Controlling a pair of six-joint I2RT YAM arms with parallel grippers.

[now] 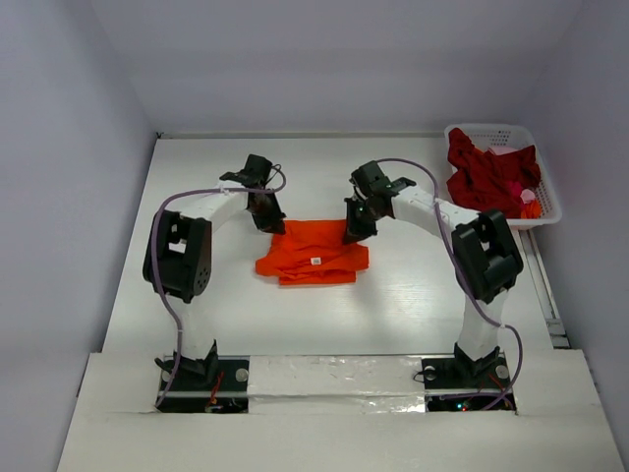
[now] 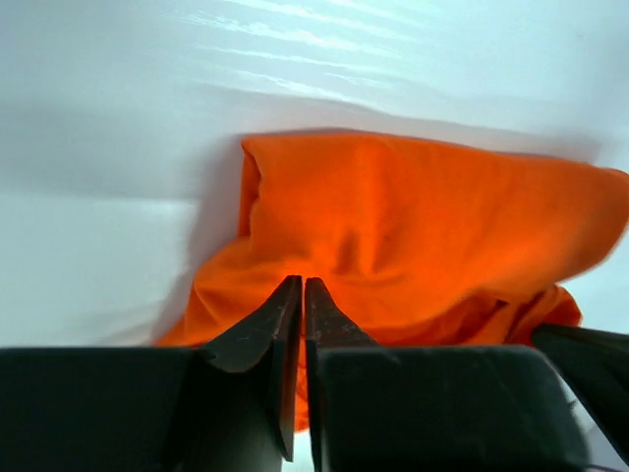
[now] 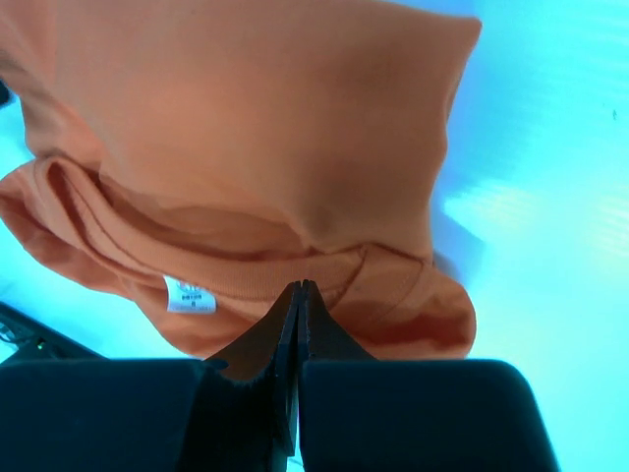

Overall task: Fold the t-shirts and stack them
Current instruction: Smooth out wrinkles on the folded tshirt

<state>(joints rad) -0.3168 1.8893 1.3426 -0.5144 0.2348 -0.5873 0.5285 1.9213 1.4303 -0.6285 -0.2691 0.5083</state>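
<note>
An orange shirt [image 1: 313, 258], partly folded with its white label [image 1: 315, 262] up, lies mid-table, with bare table [image 1: 393, 315] on every side of it. The left gripper [image 1: 267, 221] sits at the shirt's far left corner, jaws nearly shut but empty, just above the cloth. The right gripper [image 1: 356, 231] sits at the far right corner, jaws pressed tight together at the collar [image 3: 246, 270]; whether they pinch cloth cannot be told. Open room lies beyond the far edge, towards the back wall. A red shirt [image 1: 482, 177] is heaped in the white basket [image 1: 546, 197] at the far right corner, close beside the right arm's elbow.
</note>
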